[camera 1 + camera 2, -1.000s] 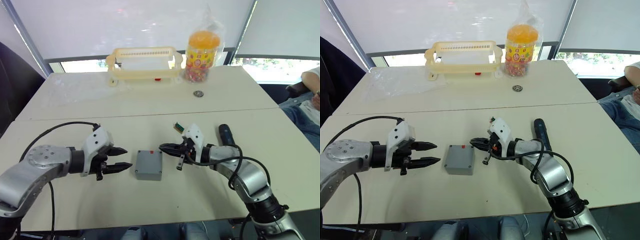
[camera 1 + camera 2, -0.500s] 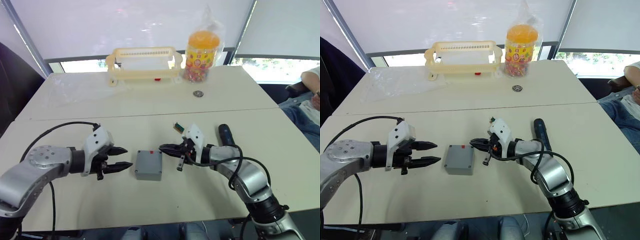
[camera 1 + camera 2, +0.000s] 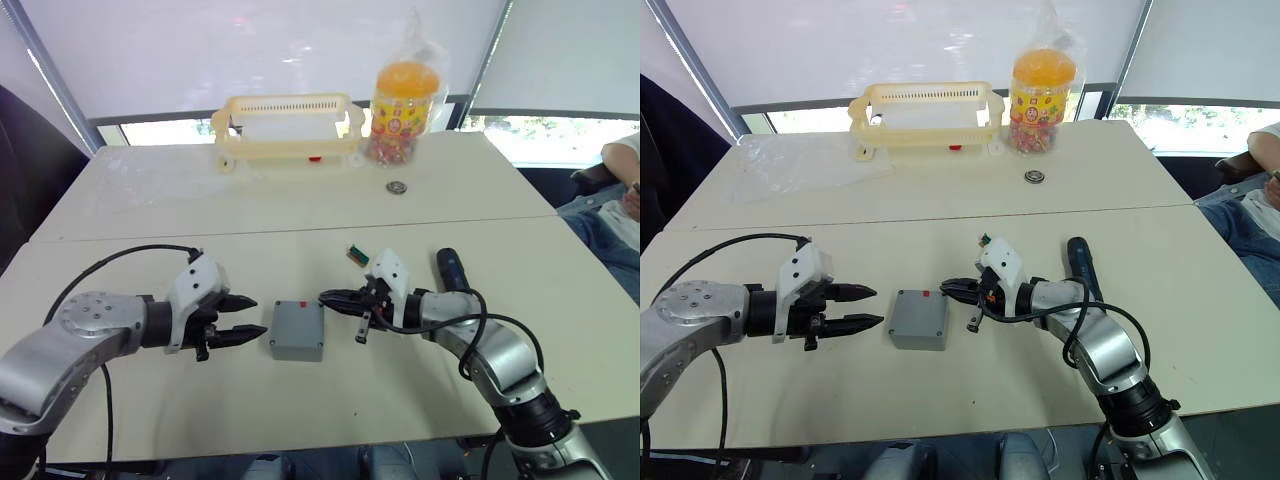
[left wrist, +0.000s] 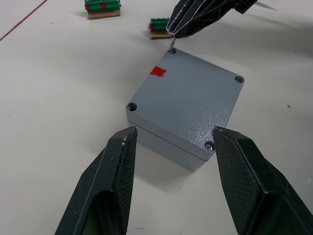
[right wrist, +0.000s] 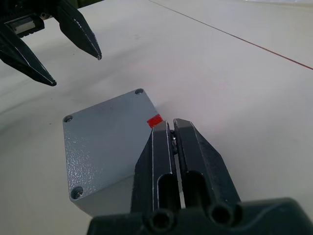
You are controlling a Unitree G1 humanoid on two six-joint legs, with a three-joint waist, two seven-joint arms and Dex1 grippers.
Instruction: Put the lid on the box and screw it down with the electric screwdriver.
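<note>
The grey box stands on the table with the lid closed on top, a red mark near one corner. The black electric screwdriver lies well apart.

Yellow basket, candy jar at table's far edge

The box sits on the near bench with the lid on top of it. The left end effector lies just left of the box, the right end effector just to its right, with its tips at the box's far right corner. The electric screwdriver lies further right, behind the right arm. On the far bench, a basket stands left of a jar, with a small round object in front of the jar.
</note>
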